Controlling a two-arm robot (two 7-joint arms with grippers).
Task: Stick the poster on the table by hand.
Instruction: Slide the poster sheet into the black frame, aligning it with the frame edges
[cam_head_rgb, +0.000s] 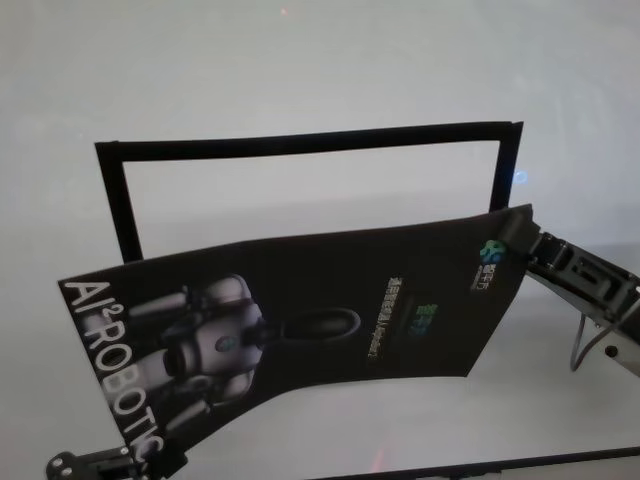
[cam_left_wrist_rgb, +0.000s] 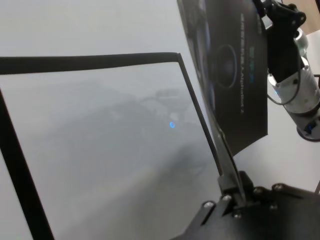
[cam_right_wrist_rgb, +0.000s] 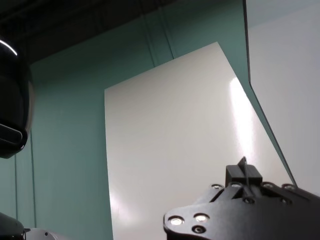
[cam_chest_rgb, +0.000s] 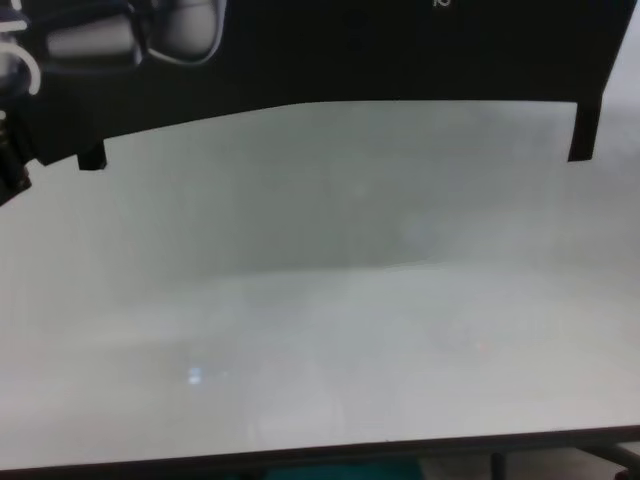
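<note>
While both grippers, left (cam_head_rgb: 150, 455) and right (cam_head_rgb: 527, 243), clamp its opposite edges, the glossy black poster (cam_head_rgb: 330, 320) sags curved above the smooth white table (cam_head_rgb: 300, 60).

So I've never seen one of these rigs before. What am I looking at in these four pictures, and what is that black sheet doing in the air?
This is a two-armed robot filming its own work. One picture looks down from its head, one from its chest, and one from each wrist.

The black sheet is the poster, printed with a robot and the white letters "ROBOTIC". It is held up off the white table, sagging between the arms. The left gripper is shut on one edge, the right gripper on the opposite corner.

On the table lies a black rectangular outline, which looks like tape, seemingly marking where the poster goes. The right wrist view shows mostly the poster's pale back and the wall behind.
</note>
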